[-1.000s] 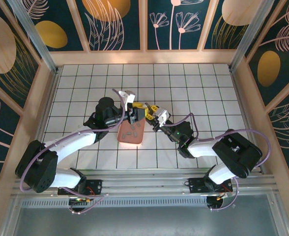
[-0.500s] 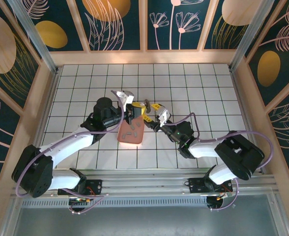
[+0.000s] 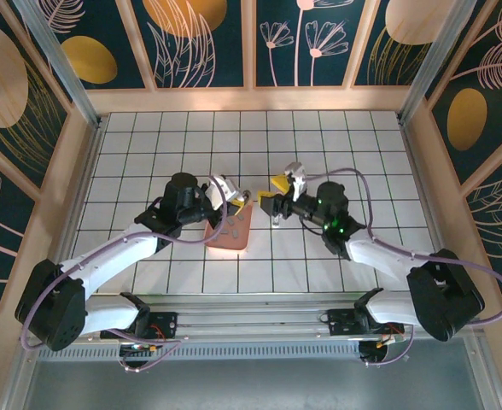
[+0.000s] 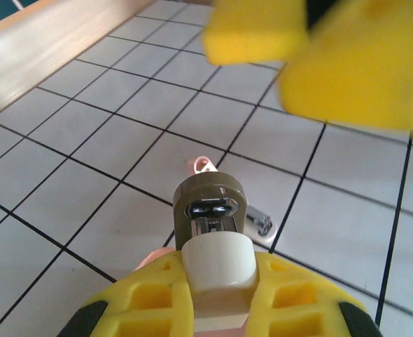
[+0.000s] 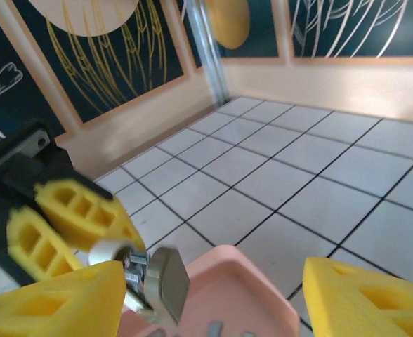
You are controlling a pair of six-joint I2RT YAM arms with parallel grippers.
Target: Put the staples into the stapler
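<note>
Loosely scattered, the staples (image 3: 232, 227), tiny grey strips, lie in the pink tray (image 3: 225, 246). The left gripper (image 3: 231, 196) is clenched on the olive stapler (image 4: 208, 208) above the tray's far edge. The right gripper (image 3: 273, 190) hovers just beside it, jaws released.

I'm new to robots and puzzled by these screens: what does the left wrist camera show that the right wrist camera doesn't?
Left wrist: the stapler seen front end head-on, its metal channel visible, and a small shiny piece lying beyond it. Right wrist: the inside of the pink tray, with grey staples lying in it. Shared: the stapler clamped in the left end effector, over white tiles.
</note>
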